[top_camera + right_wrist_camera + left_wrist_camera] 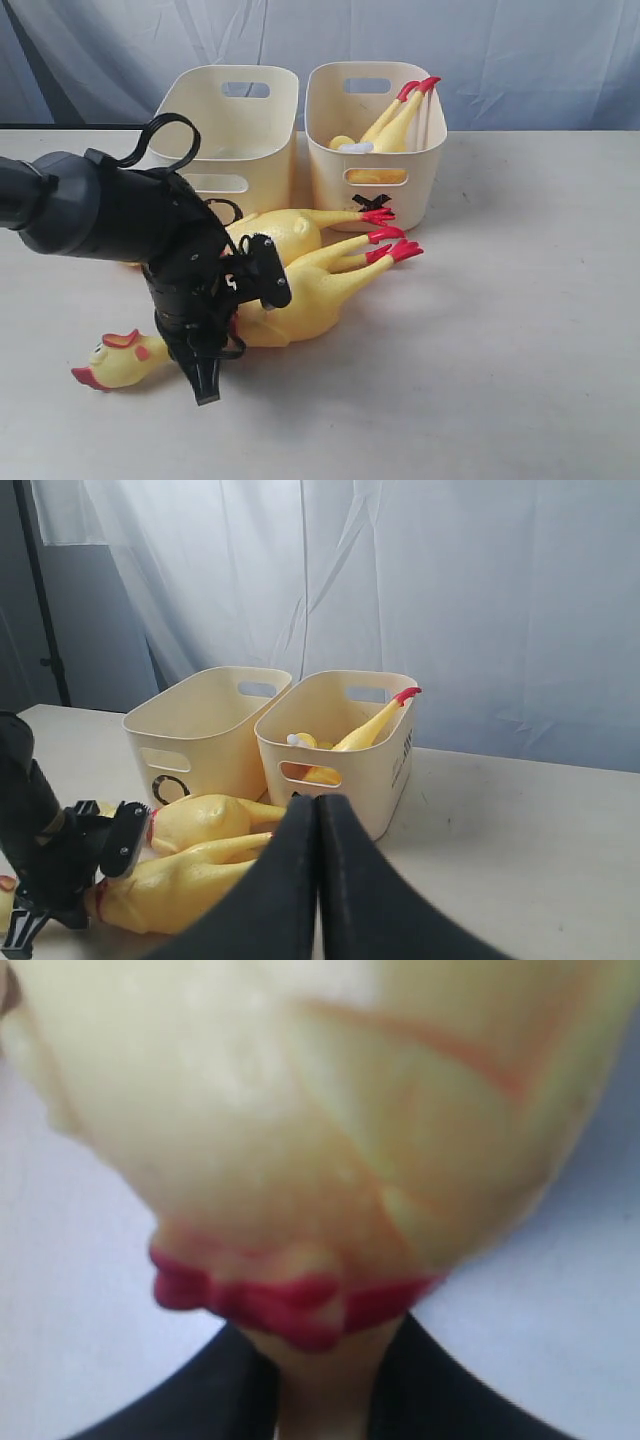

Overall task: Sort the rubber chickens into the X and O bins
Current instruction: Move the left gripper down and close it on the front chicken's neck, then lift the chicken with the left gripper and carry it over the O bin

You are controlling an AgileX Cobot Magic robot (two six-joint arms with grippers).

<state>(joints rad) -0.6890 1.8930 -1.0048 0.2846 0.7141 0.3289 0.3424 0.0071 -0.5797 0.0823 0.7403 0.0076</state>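
Two rubber chickens lie on the table in front of the bins. The nearer chicken (300, 300) has its head (105, 362) at the front left and its red feet (397, 250) toward the bins. My left gripper (213, 348) is shut on its neck just below the red band (300, 1305), with the neck between the dark fingers (200, 1405). The second chicken (290, 232) lies behind it. A third chicken (395, 125) sits in the X bin (330, 175). The O bin (262, 160) stands to its left. My right gripper (318, 815) is shut on nothing.
The two bins (200, 730) (375, 770) stand side by side at the back of the pale table (520, 330). A grey curtain (500, 50) hangs behind them. The black left arm (90, 210) reaches in from the left edge.
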